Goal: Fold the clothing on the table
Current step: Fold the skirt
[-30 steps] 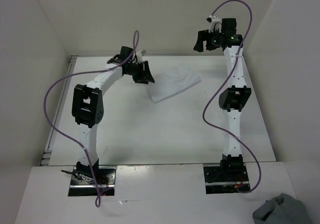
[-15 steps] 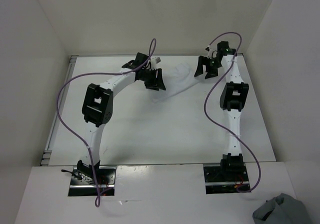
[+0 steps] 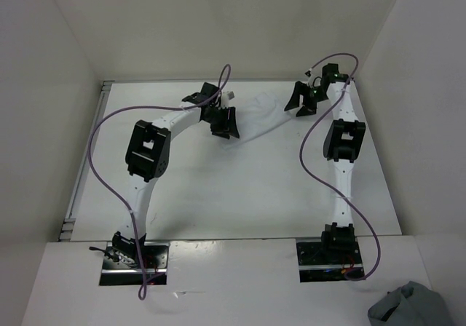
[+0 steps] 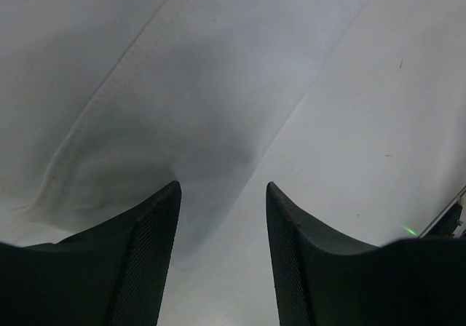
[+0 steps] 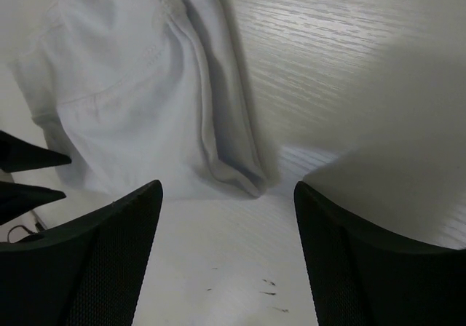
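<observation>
The clothing (image 3: 261, 115) lies on the table (image 3: 218, 188) in the upper centre of the top view, far from the arm bases. Its long axis runs across the frame, tilted from lower left to upper right. The 2 grippers stand at its 2 ends: the left gripper (image 3: 223, 124) at the lower-left end and the right gripper (image 3: 301, 102) at the upper-right end. Neither arm looks clearly nearer; each is at its own end.

In the left wrist view, the left gripper (image 4: 222, 189) has its jaws moderately apart with nothing pinched. The clothing (image 4: 189, 86) fills the upper left and centre of that frame, straight ahead of the tips. A hemmed edge slants from the upper right down toward the gap, and bare table (image 4: 386, 122) shows on the right.

In the right wrist view, the right gripper (image 5: 227, 188) has its jaws wide and empty. The clothing (image 5: 131, 86) sits in the upper left, and 1 corner ends just ahead of the gap, with bare table (image 5: 349, 49) to the upper right.

The coming move is probably a grasp at each end. The left jaws already have cloth in line. The right jaws have only that corner, and they are already closing.
</observation>
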`<state>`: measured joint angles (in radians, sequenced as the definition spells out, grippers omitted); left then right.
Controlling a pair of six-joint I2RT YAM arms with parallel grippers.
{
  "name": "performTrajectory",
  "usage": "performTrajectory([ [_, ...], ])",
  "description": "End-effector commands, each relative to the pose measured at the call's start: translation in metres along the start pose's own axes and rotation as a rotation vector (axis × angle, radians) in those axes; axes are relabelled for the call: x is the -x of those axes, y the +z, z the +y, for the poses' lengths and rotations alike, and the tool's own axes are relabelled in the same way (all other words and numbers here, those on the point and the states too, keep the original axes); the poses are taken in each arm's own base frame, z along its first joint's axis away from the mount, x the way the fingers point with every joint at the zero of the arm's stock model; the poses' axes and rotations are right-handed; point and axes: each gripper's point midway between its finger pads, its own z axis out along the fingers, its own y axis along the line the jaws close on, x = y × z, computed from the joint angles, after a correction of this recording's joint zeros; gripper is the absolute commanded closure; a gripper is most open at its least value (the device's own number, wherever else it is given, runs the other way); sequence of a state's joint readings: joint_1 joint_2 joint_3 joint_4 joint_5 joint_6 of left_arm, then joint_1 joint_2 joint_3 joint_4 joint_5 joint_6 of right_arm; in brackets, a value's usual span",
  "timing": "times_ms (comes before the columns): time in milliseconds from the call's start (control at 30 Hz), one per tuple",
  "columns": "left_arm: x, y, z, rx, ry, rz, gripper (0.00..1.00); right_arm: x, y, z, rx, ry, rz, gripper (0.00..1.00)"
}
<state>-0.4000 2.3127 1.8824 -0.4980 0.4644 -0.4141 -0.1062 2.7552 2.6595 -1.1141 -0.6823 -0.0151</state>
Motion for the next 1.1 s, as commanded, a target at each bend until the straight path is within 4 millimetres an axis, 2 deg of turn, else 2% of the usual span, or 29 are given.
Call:
performTrajectory([
  [0, -0.007, 0.006, 0.006, 0.011, 0.022, 0.019, 0.42, -0.032, 0.042, -0.004, 0.005, 0.035, 0.106, 0.22],
  [100, -0.008, 0.006, 0.008, 0.022, 0.018, 0.024, 0.43, -0.03, 0.045, 0.001, 0.019, 0.022, 0.103, 0.34],
  [200, -0.017, 0.007, 0.012, 0.029, 0.015, 0.047, 0.45, -0.028, 0.044, 0.007, 0.047, 0.018, 0.097, 0.53],
  [233, -0.017, 0.007, 0.012, 0.029, 0.015, 0.047, 0.45, -0.03, 0.043, 0.009, 0.058, 0.015, 0.104, 0.6],
  [267, -0.02, 0.006, 0.012, 0.031, 0.012, 0.051, 0.45, -0.029, 0.041, 0.01, 0.058, 0.015, 0.104, 0.74],
  [300, -0.023, 0.006, 0.014, 0.033, 0.008, 0.059, 0.45, -0.029, 0.041, 0.012, 0.072, 0.005, 0.103, 0.83],
  [367, -0.033, 0.007, 0.018, 0.04, 0.006, 0.079, 0.45, -0.028, 0.029, 0.009, 0.075, 0.019, 0.1, 0.99],
  [400, -0.035, 0.004, 0.017, 0.04, 0.005, 0.081, 0.45, -0.024, 0.024, 0.015, 0.093, -0.002, 0.09, 0.99],
  [433, -0.043, 0.006, 0.022, 0.046, -0.006, 0.1, 0.45, -0.018, 0.006, 0.015, 0.101, -0.005, 0.066, 0.99],
  [500, -0.049, 0.005, 0.023, 0.05, -0.011, 0.11, 0.45, -0.018, -0.009, 0.016, 0.097, -0.005, 0.06, 0.99],
  [533, -0.051, 0.003, 0.024, 0.059, -0.012, 0.11, 0.45, -0.008, -0.033, 0.029, 0.102, -0.051, 0.021, 0.99],
  [567, -0.056, 0.001, 0.025, 0.062, -0.017, 0.119, 0.45, -0.02, -0.036, 0.031, 0.104, -0.034, 0.05, 0.99],
  [633, -0.058, -0.001, 0.026, 0.071, -0.008, 0.119, 0.45, -0.017, -0.053, 0.044, 0.103, -0.098, 0.014, 1.0],
  [667, -0.063, 0.0, 0.029, 0.075, -0.015, 0.131, 0.46, -0.025, -0.074, 0.061, 0.102, -0.112, -0.001, 1.0],
  [733, -0.063, -0.004, 0.032, 0.079, -0.024, 0.127, 0.46, -0.021, -0.092, 0.072, 0.079, -0.18, -0.066, 1.0],
  [767, -0.061, -0.008, 0.028, 0.068, -0.02, 0.121, 0.46, -0.033, -0.103, 0.094, 0.086, -0.227, -0.073, 1.0],
  [800, -0.063, -0.008, 0.028, 0.07, -0.025, 0.129, 0.46, -0.033, -0.106, 0.102, 0.077, -0.264, -0.097, 1.0],
  [833, -0.056, -0.015, 0.027, 0.069, -0.024, 0.109, 0.46, -0.049, -0.101, 0.104, 0.074, -0.27, -0.073, 1.0],
  [867, -0.059, -0.016, 0.028, 0.071, -0.029, 0.118, 0.46, -0.052, -0.114, 0.128, 0.064, -0.335, -0.108, 1.0],
  [900, -0.052, -0.027, 0.019, 0.065, -0.016, 0.096, 0.46, -0.047, -0.116, 0.138, 0.055, -0.394, -0.156, 1.0],
  [933, -0.046, -0.034, 0.018, 0.063, -0.015, 0.076, 0.46, -0.061, -0.108, 0.138, 0.044, -0.388, -0.143, 1.0],
  [967, -0.047, -0.039, 0.014, 0.053, -0.013, 0.074, 0.46, -0.061, -0.119, 0.157, 0.014, -0.431, -0.192, 1.0],
  [1033, -0.039, -0.055, 0.0, 0.031, 0.011, 0.033, 0.46, -0.062, -0.116, 0.163, -0.008, -0.466, -0.244, 1.0],
  [1067, -0.038, -0.06, 0.002, 0.025, 0.003, 0.028, 0.46, -0.063, -0.12, 0.176, -0.003, -0.491, -0.267, 1.0],
])
